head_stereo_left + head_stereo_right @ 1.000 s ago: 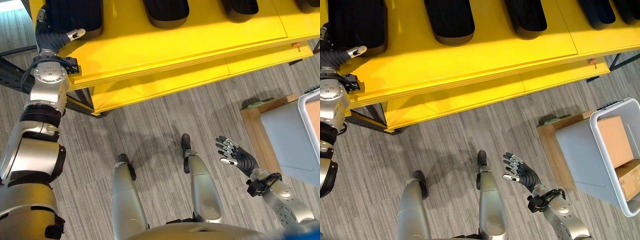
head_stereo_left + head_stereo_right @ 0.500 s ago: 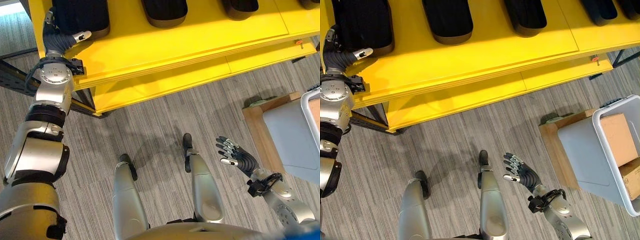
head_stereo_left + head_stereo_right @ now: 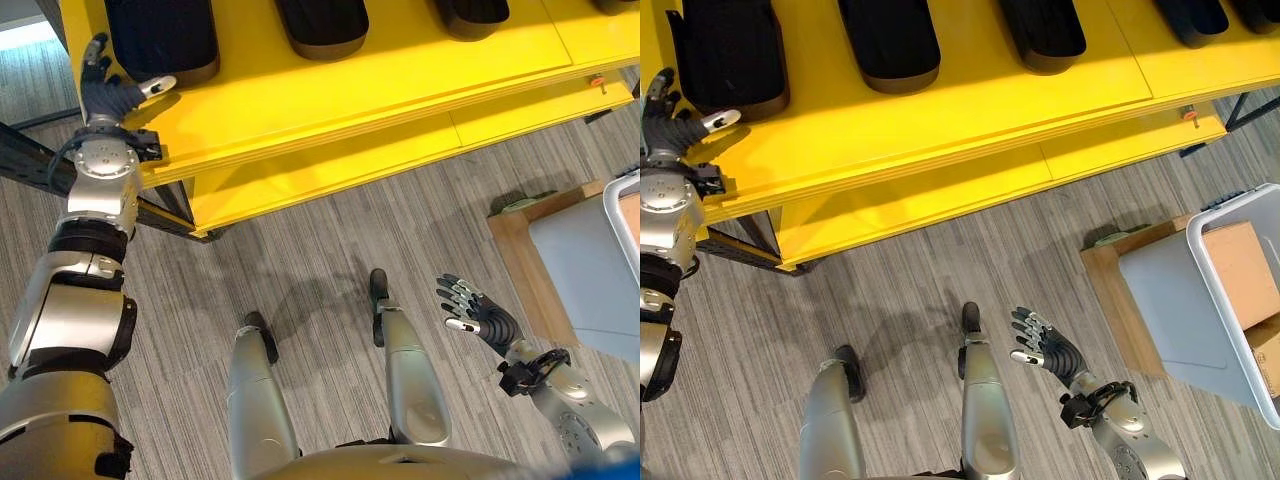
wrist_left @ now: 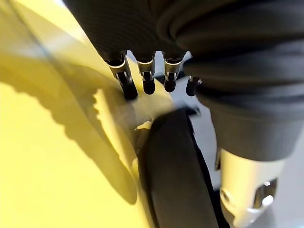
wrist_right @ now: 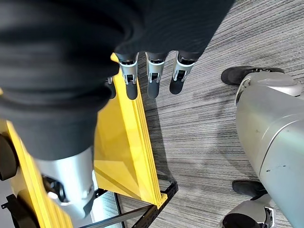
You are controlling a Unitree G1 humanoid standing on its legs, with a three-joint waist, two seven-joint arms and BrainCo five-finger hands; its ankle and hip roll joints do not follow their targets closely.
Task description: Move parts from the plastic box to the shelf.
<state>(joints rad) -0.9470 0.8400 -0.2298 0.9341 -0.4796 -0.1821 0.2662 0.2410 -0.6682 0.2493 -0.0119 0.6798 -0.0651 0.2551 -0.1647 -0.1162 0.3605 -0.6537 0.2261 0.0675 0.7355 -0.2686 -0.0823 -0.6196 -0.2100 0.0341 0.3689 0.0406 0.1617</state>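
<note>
A yellow shelf [image 3: 400, 70] runs across the top, with several black moulded parts on it. My left hand [image 3: 108, 95] is open at the shelf's left end, fingers spread, just left of the leftmost black part [image 3: 165, 35]. In the left wrist view the straight fingers [image 4: 145, 80] reach past that black part [image 4: 175, 175] and hold nothing. My right hand [image 3: 475, 315] hangs open and empty over the floor. A grey plastic box [image 3: 1200, 310] with cardboard boxes [image 3: 1237, 270] in it stands at the right.
The plastic box rests on a low wooden stand [image 3: 1105, 290]. A second yellow shelf board [image 3: 330, 165] juts out lower, on a dark metal frame [image 3: 160, 215]. Grey striped carpet [image 3: 300, 260] lies between the shelf and the box.
My left hand has drawn back a little from the leftmost black part, and its spread fingers now show. The right hand has hardly moved. The view has shifted slightly.
</note>
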